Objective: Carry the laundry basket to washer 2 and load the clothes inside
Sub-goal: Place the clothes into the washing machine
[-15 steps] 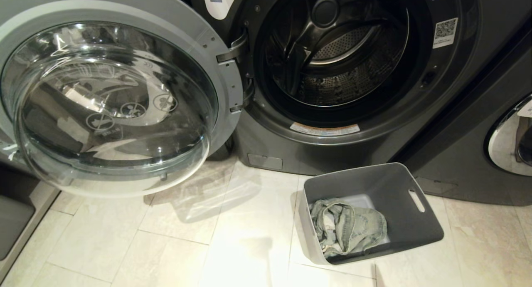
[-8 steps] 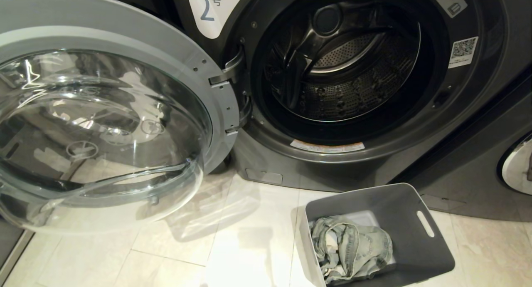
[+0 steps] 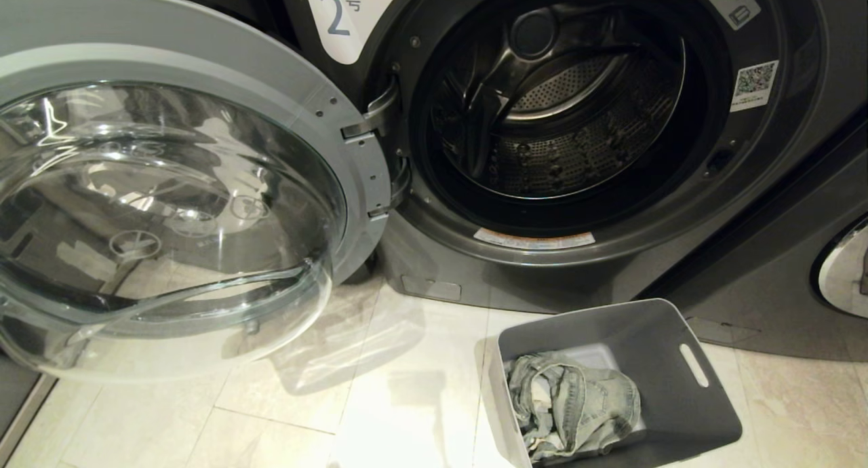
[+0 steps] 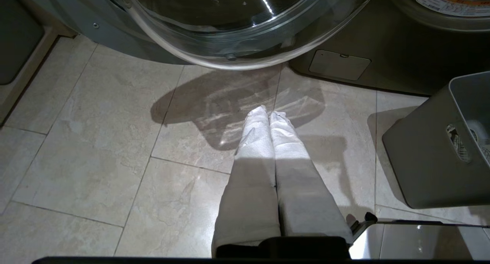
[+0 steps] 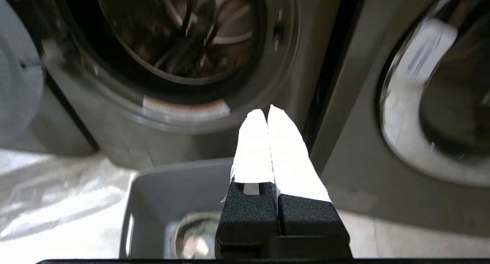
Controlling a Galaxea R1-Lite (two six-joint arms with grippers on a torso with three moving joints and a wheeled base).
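The laundry basket (image 3: 678,393) sits on the tiled floor (image 3: 203,414) at about five o'clock in the head view, just in front of washer 2 (image 3: 780,183) and below its open mouth, with the glass door (image 3: 169,217) swung wide round to nine o'clock. The clothes (image 3: 573,407) lie bunched in the basket's near-left corner, against the wall, leaving the far half of the tub bare. They look like soft, limp denim (a thick waistband seam shows along the top), so I judge them light but floppy: a pinch on a loose fold would likely let the rest trail and snag on the rim, while a bite across the doubled waistband ridge near the top of the heap should lift the whole bundle. The basket itself looks stiff and smooth-walled, best taken by its slot handle (image 3: 694,365) at three o'clock on the tub if it needs shifting. The left gripper (image 4: 268,113) hangs over bare tile with its white fingers pressed together, holding nothing. The right gripper (image 5: 267,113) is above the basket, aimed toward the drum (image 5: 180,30), its fingers likewise together and empty.
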